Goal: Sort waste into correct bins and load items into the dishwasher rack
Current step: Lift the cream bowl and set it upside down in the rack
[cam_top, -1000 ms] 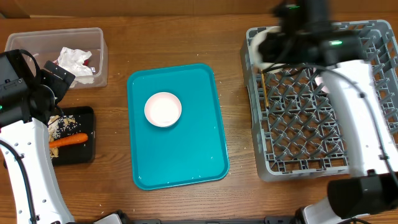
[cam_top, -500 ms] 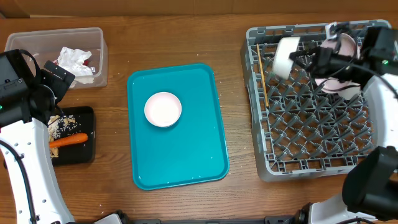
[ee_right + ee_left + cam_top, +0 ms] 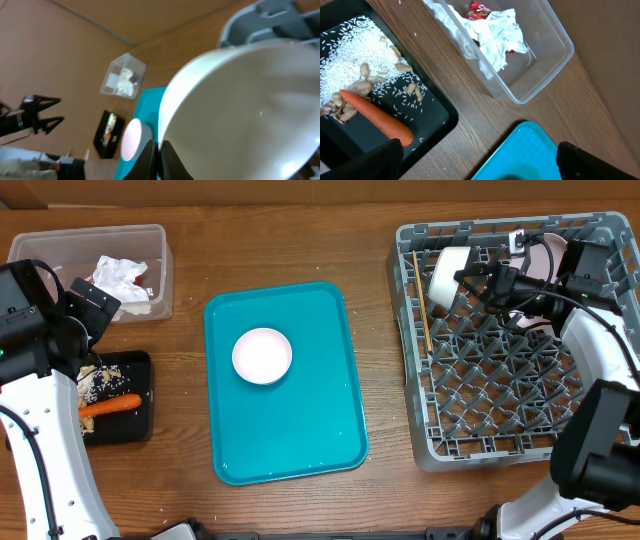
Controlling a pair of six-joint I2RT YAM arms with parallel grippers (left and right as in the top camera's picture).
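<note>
My right gripper (image 3: 472,278) is shut on the rim of a white bowl (image 3: 447,272) and holds it on its side over the far left corner of the grey dishwasher rack (image 3: 480,395). In the right wrist view the fingers (image 3: 150,159) pinch the bowl's (image 3: 240,100) edge. Wooden chopsticks (image 3: 422,310) and a pale pink dish (image 3: 541,260) lie in the rack. A pink bowl (image 3: 262,355) sits on the teal tray (image 3: 290,435). My left gripper (image 3: 98,302) hangs open and holds nothing, between the clear tub (image 3: 45,248) and the black tray (image 3: 140,428).
Crumpled napkins (image 3: 492,35) and a red wrapper (image 3: 480,7) lie in the clear tub (image 3: 540,75). The carrot (image 3: 377,117), rice (image 3: 350,52) and peanuts rest in the black tray (image 3: 437,127). Bare wood lies between the teal tray and the rack.
The right arm came down and a little to the right over the rack. The white bowl it holds stayed over the rack's far left corner. The left arm has not moved.
</note>
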